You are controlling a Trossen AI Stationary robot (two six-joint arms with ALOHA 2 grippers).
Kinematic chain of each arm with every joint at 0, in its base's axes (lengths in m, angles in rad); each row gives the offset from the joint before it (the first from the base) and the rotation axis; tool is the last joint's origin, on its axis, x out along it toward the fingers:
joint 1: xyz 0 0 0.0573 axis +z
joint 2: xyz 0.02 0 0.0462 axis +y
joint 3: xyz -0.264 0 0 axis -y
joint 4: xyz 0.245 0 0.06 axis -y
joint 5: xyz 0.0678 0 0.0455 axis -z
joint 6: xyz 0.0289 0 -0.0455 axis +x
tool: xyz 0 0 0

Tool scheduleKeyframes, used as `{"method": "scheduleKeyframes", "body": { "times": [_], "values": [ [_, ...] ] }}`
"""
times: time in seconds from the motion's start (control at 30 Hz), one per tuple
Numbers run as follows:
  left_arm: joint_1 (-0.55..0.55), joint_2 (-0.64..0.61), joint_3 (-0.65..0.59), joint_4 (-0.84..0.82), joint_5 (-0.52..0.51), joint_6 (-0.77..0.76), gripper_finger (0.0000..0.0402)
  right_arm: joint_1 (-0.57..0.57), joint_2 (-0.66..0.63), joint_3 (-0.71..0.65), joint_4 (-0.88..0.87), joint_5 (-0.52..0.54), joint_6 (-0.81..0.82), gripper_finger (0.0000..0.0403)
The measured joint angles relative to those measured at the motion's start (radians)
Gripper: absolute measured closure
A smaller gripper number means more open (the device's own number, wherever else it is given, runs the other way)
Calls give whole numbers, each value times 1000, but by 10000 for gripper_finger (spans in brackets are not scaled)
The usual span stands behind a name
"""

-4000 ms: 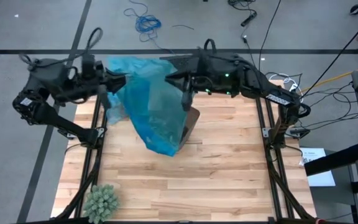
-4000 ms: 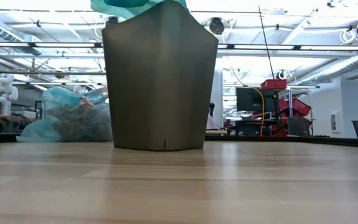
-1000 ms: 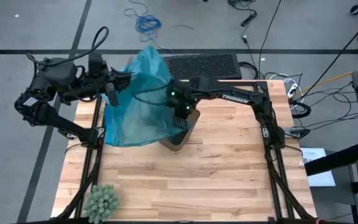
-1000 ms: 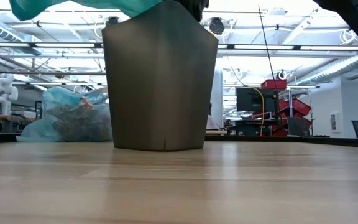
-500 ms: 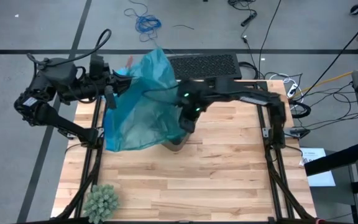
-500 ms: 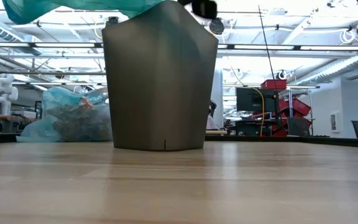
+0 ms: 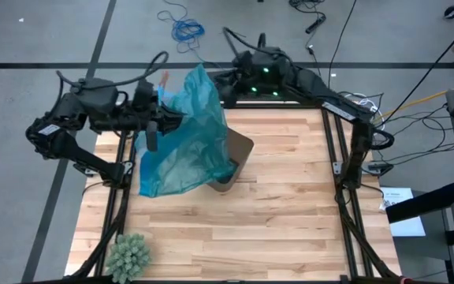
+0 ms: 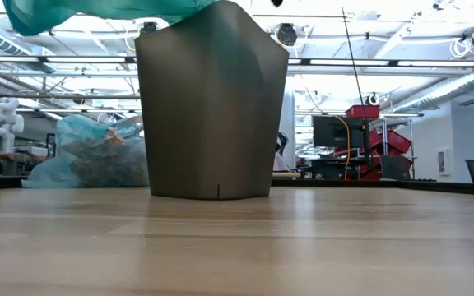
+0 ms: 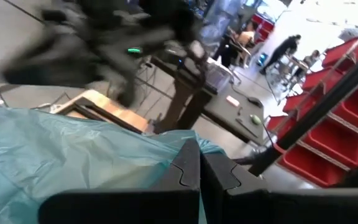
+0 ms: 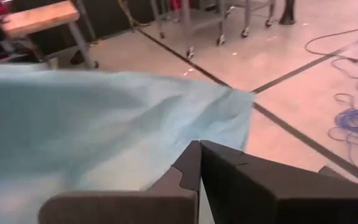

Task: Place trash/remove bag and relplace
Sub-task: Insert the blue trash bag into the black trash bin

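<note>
So the bag [image 7: 184, 134] is thin, crinkly, see-through blue plastic, stretched in the air between both arms and draping down over the near-left side of the bin [image 7: 235, 162]. The bin [image 8: 212, 103] is a smooth, matte grey-brown tub with a wavy rim, standing on the pale wood-plank table [image 7: 274, 221]. No readable writing anywhere. The left gripper [image 7: 162, 120] is pinched together on the bag's left edge. The right gripper [image 7: 221, 88], at the table's far edge, is clamped on the bag's top corner. A spiky green ball [image 7: 128, 254] sits at the near-left corner.
</note>
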Motion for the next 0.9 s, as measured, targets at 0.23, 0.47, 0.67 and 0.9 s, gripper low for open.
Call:
{"method": "scheduleKeyframes", "body": {
  "times": [0.23,0.47,0.67,0.9],
  "values": [
    [0,26,0,88,59,26,402,-34,124,-2,42,-159,-1,403],
    [0,17,0,109,73,26,402,3,147,-2,-246,-236,14,403],
    [0,16,0,85,73,26,402,91,100,-2,-433,-236,50,403],
    [0,17,0,10,25,26,402,166,108,-22,-460,-133,97,403]
  ]
}}
